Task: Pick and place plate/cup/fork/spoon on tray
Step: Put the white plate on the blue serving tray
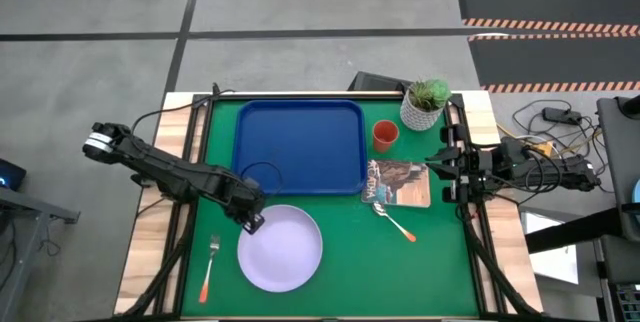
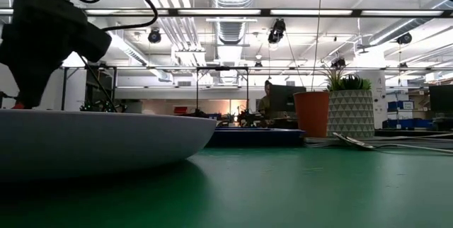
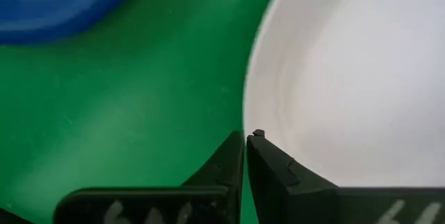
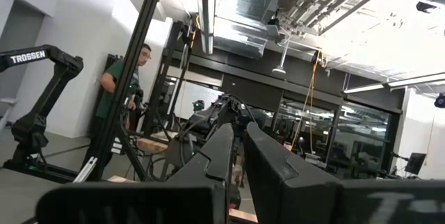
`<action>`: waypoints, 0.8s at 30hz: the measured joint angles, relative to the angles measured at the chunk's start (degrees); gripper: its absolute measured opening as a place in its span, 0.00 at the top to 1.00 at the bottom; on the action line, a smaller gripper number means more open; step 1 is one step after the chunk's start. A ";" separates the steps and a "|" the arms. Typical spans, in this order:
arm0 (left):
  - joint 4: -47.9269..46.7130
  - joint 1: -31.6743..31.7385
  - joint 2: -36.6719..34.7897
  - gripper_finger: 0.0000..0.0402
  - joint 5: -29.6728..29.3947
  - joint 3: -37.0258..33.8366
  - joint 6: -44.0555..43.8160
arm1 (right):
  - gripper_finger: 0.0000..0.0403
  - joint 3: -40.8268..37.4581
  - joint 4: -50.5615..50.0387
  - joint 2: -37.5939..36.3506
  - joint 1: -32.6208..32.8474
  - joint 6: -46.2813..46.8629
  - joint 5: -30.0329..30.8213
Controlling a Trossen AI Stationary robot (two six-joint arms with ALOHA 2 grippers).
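The pale plate (image 1: 280, 248) lies flat on the green mat near the table's near edge. My left gripper (image 1: 253, 224) is at the plate's left rim, shut just above it (image 3: 245, 139). The blue tray (image 1: 300, 112) lies on the mat behind the plate. The orange cup (image 1: 385, 136) stands to the right of the tray. The fork (image 1: 209, 267) lies left of the plate. The spoon (image 1: 394, 220) lies right of it. My right gripper (image 1: 437, 170) waits shut at the table's right edge, raised, touching nothing (image 4: 238, 130). My left gripper hovers over the plate's left rim (image 3: 247, 116) with its two fingers together. The fingers come from above and from the table's left, slanting down. The plate rests flat on the mat (image 2: 92, 139).
A printed booklet (image 1: 400, 182) lies right of the tray, with the spoon's bowl at its near edge. A white pot with a green plant (image 1: 425, 104) stands at the far right beside the cup. A person stands in the room beyond the table (image 4: 122, 78).
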 joint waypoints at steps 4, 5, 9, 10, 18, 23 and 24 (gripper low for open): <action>0.10 -0.06 0.06 0.97 -0.44 -0.02 -0.62 | 0.93 0.00 0.00 0.00 0.00 0.00 0.00; 0.10 -0.08 0.06 0.95 -0.44 -0.02 -0.65 | 0.93 0.00 -0.02 0.00 0.00 0.00 0.00; 0.14 -0.13 0.06 0.83 -0.51 -0.08 -0.65 | 0.93 0.00 -0.09 0.00 0.00 0.00 0.00; 0.14 -0.13 0.06 0.79 -0.80 -0.16 -0.65 | 0.93 0.00 -0.17 0.00 0.00 0.00 0.00; 4.22 -1.17 1.70 0.54 -2.98 -0.22 0.48 | 0.93 0.00 -0.26 0.00 0.00 0.00 0.00; 6.28 -2.01 4.67 0.53 -3.41 -0.22 0.41 | 0.93 0.00 -0.26 0.00 0.00 0.48 0.00; 6.14 -2.09 5.39 0.53 -3.48 -0.22 0.20 | 0.93 0.00 -0.27 0.00 0.02 0.68 0.00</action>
